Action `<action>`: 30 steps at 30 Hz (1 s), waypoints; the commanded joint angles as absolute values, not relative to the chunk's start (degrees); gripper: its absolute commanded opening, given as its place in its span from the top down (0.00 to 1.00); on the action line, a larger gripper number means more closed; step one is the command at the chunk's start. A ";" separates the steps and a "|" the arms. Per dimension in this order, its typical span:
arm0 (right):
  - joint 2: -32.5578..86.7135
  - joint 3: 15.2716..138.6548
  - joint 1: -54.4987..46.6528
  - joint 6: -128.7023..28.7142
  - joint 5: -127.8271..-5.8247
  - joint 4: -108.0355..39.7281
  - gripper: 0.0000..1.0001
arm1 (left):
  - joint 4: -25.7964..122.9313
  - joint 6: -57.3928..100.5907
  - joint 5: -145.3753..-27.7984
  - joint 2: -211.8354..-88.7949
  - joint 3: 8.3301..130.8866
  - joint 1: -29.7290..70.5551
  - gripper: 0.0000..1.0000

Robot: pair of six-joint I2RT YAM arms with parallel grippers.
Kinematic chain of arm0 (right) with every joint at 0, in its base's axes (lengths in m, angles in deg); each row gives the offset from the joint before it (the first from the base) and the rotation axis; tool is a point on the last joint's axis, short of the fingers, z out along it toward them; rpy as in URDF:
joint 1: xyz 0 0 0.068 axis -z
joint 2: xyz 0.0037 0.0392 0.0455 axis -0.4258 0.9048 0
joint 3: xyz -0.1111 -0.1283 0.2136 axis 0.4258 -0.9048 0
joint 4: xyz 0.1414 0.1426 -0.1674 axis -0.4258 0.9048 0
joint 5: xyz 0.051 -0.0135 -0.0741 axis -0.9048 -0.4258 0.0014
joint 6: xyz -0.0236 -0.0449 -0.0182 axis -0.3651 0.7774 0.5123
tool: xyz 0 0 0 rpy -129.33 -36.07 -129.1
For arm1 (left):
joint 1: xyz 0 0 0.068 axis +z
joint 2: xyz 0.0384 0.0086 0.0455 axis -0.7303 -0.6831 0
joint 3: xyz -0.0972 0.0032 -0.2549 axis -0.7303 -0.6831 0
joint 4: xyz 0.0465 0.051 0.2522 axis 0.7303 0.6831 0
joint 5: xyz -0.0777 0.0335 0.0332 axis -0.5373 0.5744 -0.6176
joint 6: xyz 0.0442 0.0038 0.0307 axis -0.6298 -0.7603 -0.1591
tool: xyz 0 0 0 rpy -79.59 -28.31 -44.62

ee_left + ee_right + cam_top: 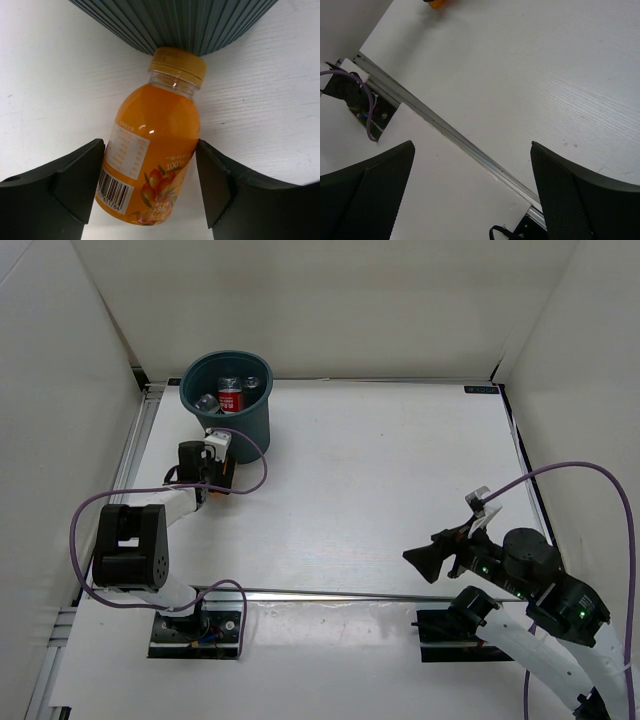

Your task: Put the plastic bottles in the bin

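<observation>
Orange bottle (152, 120) — flat near far-left corner of worktop (45, 75), pinched across its body by left claw (149, 150), long axis pointing ahead — cap against bin (200, 22).

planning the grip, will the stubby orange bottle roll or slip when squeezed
The stubby orange plastic bottle looks full, so probably heavy for its size. Lying on its round side, it may roll. Its glossy label could slip.

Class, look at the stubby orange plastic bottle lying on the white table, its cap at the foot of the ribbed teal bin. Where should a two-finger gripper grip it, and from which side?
Grip the stubby orange plastic bottle across its wide labelled body, coming down from above with a jaw on each side. It lies flat, and its narrow cap end is crowded by the ribbed teal bin.
</observation>
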State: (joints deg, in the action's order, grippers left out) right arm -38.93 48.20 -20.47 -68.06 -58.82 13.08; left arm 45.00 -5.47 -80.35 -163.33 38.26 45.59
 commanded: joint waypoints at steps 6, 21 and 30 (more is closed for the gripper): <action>-41.00 46.77 -20.67 -67.88 -55.32 10.34 0.00 | 45.49 -4.31 -78.41 -162.54 36.37 44.54 0.35; -46.62 45.19 -20.67 -67.88 -52.07 9.81 0.00 | 49.35 0.34 -73.05 -155.95 35.32 41.73 0.81; -47.15 45.19 -20.67 -68.40 -51.54 9.81 0.00 | 51.46 1.58 -65.85 -143.75 34.70 39.09 0.89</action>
